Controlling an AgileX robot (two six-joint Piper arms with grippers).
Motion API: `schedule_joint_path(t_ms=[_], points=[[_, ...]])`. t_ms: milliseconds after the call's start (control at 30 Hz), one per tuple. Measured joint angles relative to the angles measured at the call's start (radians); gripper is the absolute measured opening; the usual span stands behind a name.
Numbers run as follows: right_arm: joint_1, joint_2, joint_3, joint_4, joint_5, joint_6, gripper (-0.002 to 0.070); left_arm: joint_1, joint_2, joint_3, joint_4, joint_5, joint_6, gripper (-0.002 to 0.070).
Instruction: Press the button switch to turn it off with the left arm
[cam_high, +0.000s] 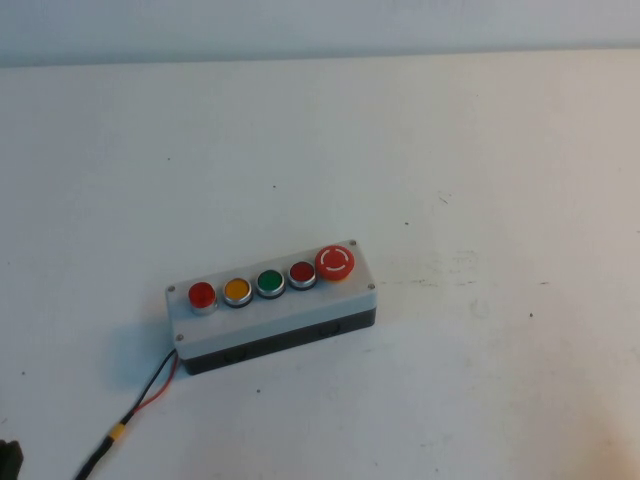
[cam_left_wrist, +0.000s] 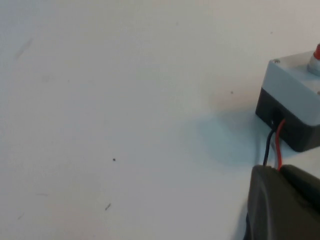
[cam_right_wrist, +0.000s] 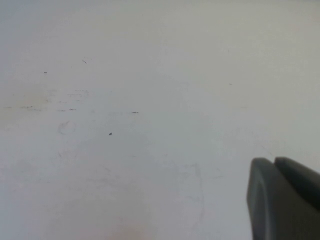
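Bright-red translucent round button switch (cam_high: 202, 295) occupies the leftmost position on the grey five-button box (cam_high: 272, 303). Left gripper (cam_left_wrist: 280, 172), fingers together, sits near the box's wired end. Right gripper (cam_right_wrist: 274, 162), also together, is parked well apart. Recommended: descend vertically, centred, avoiding the adjacent yellow button (cam_high: 237, 290).

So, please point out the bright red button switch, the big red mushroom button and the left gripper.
button switch (cam_high: 201, 294), high view, red cap.
mushroom button (cam_high: 335, 263), high view, cap centre.
left gripper (cam_left_wrist: 278, 170), left wrist view, between fingertips.

Left wrist view cuts the grey box (cam_left_wrist: 292, 87) and its button switch (cam_left_wrist: 316, 52) at the edge — left end effector (cam_left_wrist: 282, 205) only partly in frame.
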Motion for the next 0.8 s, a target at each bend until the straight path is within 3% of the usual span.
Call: schedule_joint_path(t_ms=[800], points=[[0.0,0.0,0.0,0.0,0.0,0.0,-0.0016,0.0,0.0,0.0,0.0,0.043,-0.009,-0.0002]])
